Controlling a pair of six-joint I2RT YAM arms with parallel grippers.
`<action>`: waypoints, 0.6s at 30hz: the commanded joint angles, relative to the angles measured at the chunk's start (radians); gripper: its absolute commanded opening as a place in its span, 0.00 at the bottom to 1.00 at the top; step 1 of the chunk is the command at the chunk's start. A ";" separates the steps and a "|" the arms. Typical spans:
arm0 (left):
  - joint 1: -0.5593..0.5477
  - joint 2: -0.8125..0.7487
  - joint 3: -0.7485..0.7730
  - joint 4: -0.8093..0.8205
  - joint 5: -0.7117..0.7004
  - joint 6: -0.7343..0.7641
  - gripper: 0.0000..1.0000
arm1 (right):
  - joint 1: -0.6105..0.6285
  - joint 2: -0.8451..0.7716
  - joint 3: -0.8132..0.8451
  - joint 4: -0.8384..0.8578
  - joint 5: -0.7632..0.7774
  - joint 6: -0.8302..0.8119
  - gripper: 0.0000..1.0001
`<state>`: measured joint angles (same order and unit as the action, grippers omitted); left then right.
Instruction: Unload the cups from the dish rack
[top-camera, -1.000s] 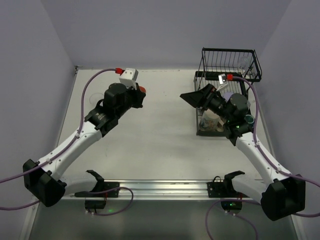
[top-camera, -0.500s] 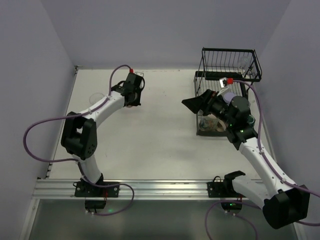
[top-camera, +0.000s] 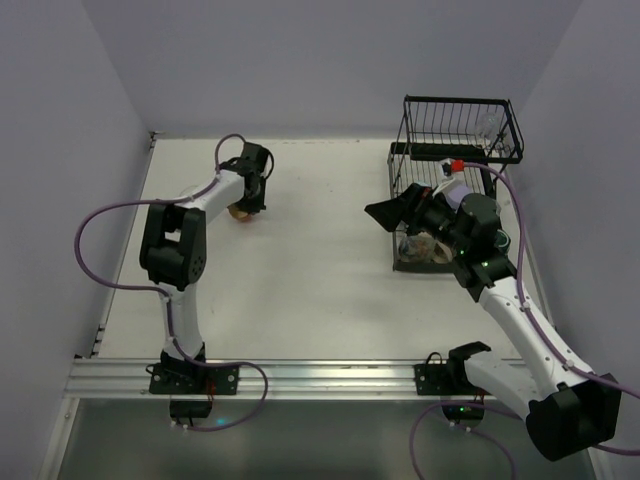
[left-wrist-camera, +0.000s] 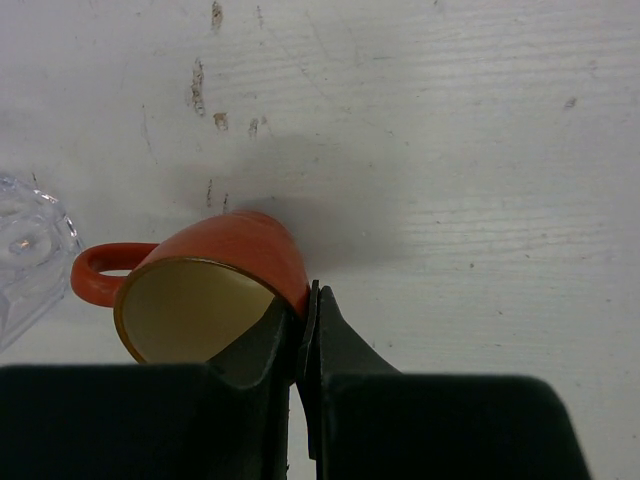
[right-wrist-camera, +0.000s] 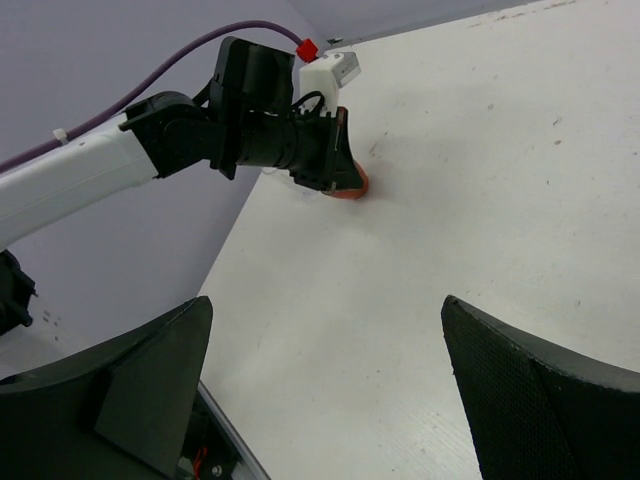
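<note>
Tilting on its side, the orange-red cup (left-wrist-camera: 215, 290) is pinched at the rim by the left hand (left-wrist-camera: 305, 305), low over the table (left-wrist-camera: 450, 150) near a clear glass (left-wrist-camera: 25, 240); the right hand (right-wrist-camera: 322, 325) gapes wide beside the dish rack (top-camera: 460, 128).

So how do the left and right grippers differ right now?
The left gripper is shut on the wall of the orange-red cup; the right gripper is wide open and empty. The left gripper is low at the far left of the table; the right gripper is beside the dish rack. Both are black.
</note>
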<state>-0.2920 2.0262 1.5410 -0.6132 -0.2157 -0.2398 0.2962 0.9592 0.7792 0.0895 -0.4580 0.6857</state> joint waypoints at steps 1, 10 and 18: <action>0.027 0.012 0.057 -0.026 0.012 0.046 0.00 | 0.004 -0.005 0.008 -0.002 0.025 -0.028 0.99; 0.031 0.013 0.064 -0.037 -0.043 0.059 0.43 | 0.004 0.010 0.029 -0.017 0.033 -0.037 0.99; 0.030 -0.170 0.057 0.016 0.001 0.027 0.94 | 0.004 -0.002 0.109 -0.114 0.111 -0.110 0.99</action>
<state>-0.2684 2.0144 1.5658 -0.6239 -0.2379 -0.2100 0.2966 0.9630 0.8055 0.0185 -0.4042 0.6315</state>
